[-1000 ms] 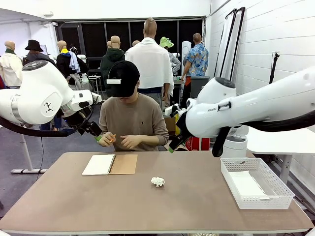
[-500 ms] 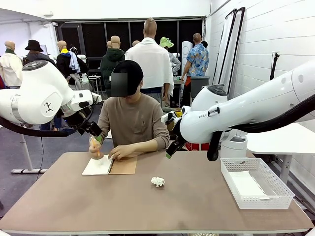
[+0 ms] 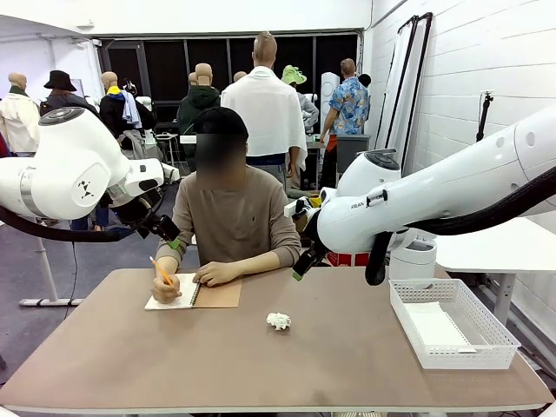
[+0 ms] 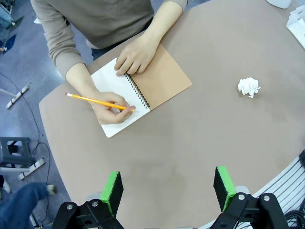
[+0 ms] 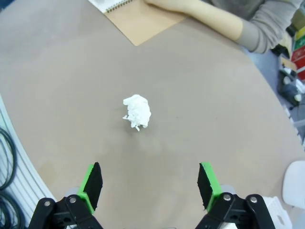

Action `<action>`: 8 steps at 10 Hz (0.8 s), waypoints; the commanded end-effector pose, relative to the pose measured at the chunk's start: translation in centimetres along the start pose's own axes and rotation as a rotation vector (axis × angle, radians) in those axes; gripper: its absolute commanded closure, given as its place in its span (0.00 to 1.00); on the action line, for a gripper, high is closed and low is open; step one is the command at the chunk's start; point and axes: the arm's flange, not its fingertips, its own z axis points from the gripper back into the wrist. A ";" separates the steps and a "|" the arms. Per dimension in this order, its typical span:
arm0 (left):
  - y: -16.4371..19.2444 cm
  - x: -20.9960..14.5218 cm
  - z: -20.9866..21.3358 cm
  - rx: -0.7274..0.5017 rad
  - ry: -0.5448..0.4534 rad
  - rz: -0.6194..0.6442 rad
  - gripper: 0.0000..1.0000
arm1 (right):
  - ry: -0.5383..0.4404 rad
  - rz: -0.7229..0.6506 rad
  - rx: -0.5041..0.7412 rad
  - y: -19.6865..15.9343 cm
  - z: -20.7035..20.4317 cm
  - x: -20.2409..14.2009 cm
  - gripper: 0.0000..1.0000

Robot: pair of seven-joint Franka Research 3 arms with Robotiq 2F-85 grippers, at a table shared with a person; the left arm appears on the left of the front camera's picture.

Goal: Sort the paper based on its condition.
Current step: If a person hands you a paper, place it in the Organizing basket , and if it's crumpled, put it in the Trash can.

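A crumpled ball of white paper (image 3: 278, 321) lies alone near the middle of the brown table (image 3: 261, 365). My right gripper (image 5: 150, 183) hangs open high above the table, with the ball (image 5: 137, 111) ahead of its green pads. In the front view it (image 3: 300, 265) hovers over the table's far edge, right of the person. My left gripper (image 4: 167, 188) is open and empty, well above the table, with the ball (image 4: 249, 87) far off to one side. A flat white sheet (image 3: 437, 328) lies in the white mesh basket (image 3: 499, 343) at the right.
The person sits at the far side, writing with a pencil (image 4: 97, 102) in an open spiral notebook (image 3: 217, 291) with a brown cover. One hand (image 4: 136, 55) rests on the page. My left gripper (image 3: 172, 244) hovers close by the person's arm.
The person's hands have come down onto the notebook and the pencil now touches the page. My right arm dropped slightly and moved left a second ago, and is still moving.
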 end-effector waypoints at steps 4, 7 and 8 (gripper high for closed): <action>0.2 -0.1 0.0 0.002 0.000 -0.002 0.00 | 0.094 0.066 0.096 -0.3 -8.2 2.6 0.00; 0.2 -0.1 0.0 0.002 0.000 -0.002 0.00 | 0.151 0.093 0.152 -0.4 -12.3 2.1 0.00; 0.2 -0.1 0.0 0.002 0.000 -0.002 0.00 | 0.153 0.126 0.166 -0.6 -13.4 1.9 0.00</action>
